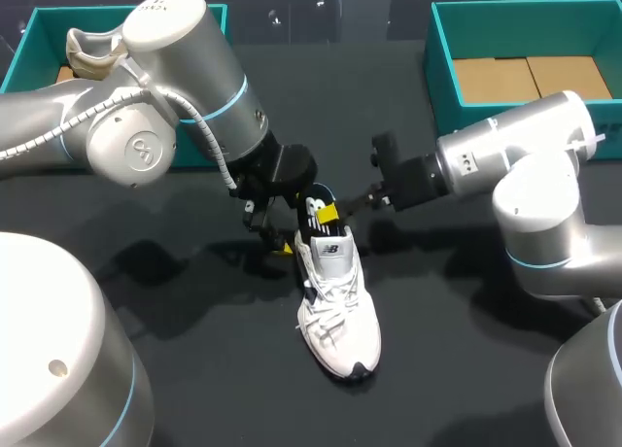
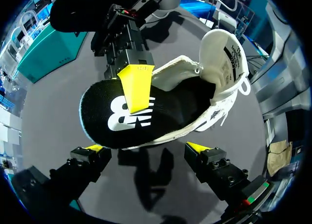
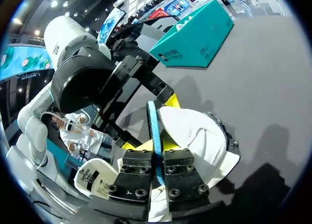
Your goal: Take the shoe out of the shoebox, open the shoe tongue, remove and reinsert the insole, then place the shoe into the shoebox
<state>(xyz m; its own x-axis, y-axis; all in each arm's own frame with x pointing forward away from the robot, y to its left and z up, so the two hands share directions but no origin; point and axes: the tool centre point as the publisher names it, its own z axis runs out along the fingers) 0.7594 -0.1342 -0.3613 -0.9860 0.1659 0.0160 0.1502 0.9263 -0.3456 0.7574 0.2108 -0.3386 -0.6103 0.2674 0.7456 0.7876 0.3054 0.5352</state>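
Observation:
A white sneaker (image 1: 338, 306) lies in the middle of the black table, toe towards me, its tongue (image 2: 225, 51) pulled up. A black insole (image 1: 315, 211) with a white logo sticks out of the heel opening. My right gripper (image 1: 328, 214) is shut on the insole's heel end, one yellow finger (image 2: 136, 87) lying flat on its upper face. In the right wrist view the insole's blue edge (image 3: 154, 126) runs between that gripper's (image 3: 157, 158) fingers. My left gripper (image 2: 146, 148) stands open just beside the shoe's heel, holding nothing, with the insole (image 2: 122, 119) ahead of it.
A teal shoebox (image 1: 442, 53) with a cardboard floor stands at the back right. A second teal box (image 1: 24, 49) at the back left holds a beige shoe (image 1: 92, 53). My two arms crowd the shoe's heel from both sides.

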